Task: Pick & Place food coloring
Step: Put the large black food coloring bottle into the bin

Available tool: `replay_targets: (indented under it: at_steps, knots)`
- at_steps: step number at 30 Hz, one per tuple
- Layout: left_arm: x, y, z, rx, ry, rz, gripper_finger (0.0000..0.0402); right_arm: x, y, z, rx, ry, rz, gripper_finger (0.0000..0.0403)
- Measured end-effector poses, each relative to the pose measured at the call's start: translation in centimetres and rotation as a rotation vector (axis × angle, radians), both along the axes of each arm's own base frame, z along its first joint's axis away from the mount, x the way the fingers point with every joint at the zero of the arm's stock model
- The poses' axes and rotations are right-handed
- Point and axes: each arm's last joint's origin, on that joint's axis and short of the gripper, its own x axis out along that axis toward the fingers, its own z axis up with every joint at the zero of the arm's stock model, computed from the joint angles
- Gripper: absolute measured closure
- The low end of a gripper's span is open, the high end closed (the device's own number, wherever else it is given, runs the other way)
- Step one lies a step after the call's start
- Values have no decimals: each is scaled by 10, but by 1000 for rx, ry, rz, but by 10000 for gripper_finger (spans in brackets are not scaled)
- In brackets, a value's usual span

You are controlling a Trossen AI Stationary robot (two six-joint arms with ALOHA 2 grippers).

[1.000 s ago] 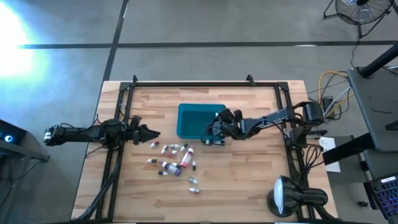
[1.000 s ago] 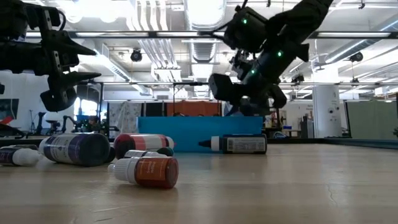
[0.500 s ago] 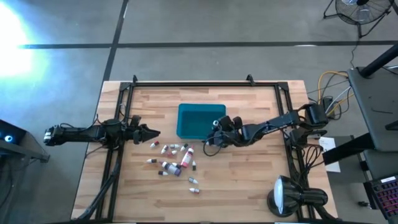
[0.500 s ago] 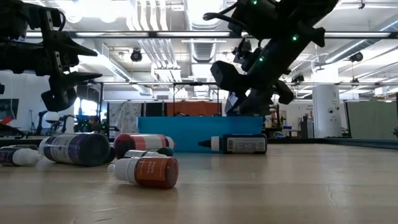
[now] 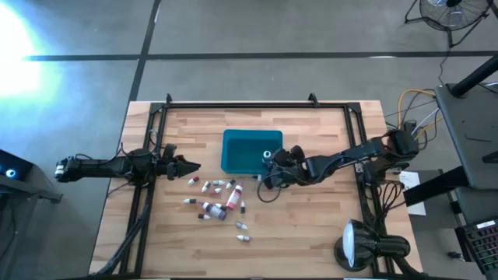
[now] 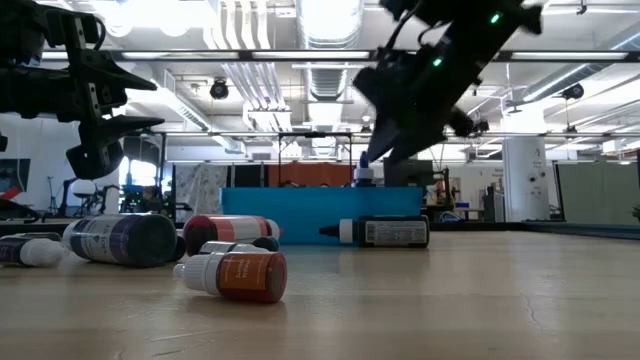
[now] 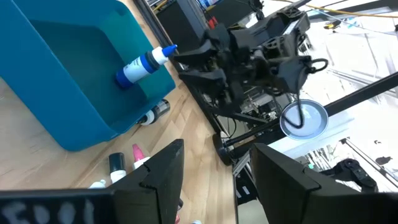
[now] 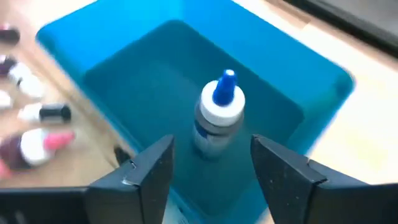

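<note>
We see the right gripper (image 5: pixel 268 162) at the near right corner of the teal bin (image 5: pixel 241 140), its fingers (image 8: pixel 146 177) spread apart with nothing clamped between them. A blue-capped food coloring bottle (image 8: pixel 217 112), white at the shoulder with a blue body, shows between those fingers and beyond them, over the inside of the bin. In the left wrist view the same bottle (image 7: pixel 142 64) is tilted, tip pointing up toward the right arm, over the bin's (image 7: pixel 37 93) hollow; we cannot tell whether it rests on the floor of the bin or is in the air. From the low view its cap (image 6: pixel 364 176) pokes up just above the bin's (image 6: pixel 300 212) rim, under the right gripper (image 6: pixel 385 150).

The left gripper (image 5: pixel 189 167) hangs above the table (image 5: pixel 311 225) to the left of the bin, well apart from it, with its fingers (image 7: pixel 158 180) held open and empty.

The rest of the food coloring bottles (image 5: pixel 219 198) lie on their sides in a loose scatter on the wood in front of the bin, between the two arms. In the low view we make out a red-bodied bottle (image 6: pixel 235 275) nearest the camera, a dark purple one (image 6: pixel 120 238) to its left, and a dark bottle with a white label (image 6: pixel 380 232) lying just in front of the bin wall.
</note>
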Motion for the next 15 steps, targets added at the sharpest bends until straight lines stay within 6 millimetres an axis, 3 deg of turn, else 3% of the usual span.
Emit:
replay_targets:
  at_steps: [4, 7, 11, 15]
  knots:
    - [0, 0, 0, 0, 0, 0, 241, -14, 16, 12, 45, 154, 342, 172]
    - [0, 0, 0, 4, 1, 0, 241, -20, 28, -6, 41, 309, 617, 164]
    - [0, 0, 0, 3, 4, 0, 241, -17, 22, -23, 61, 348, 541, 166]
    - [1, 0, -1, 1, 12, 0, 241, -11, 27, -29, 71, 371, 597, 172]
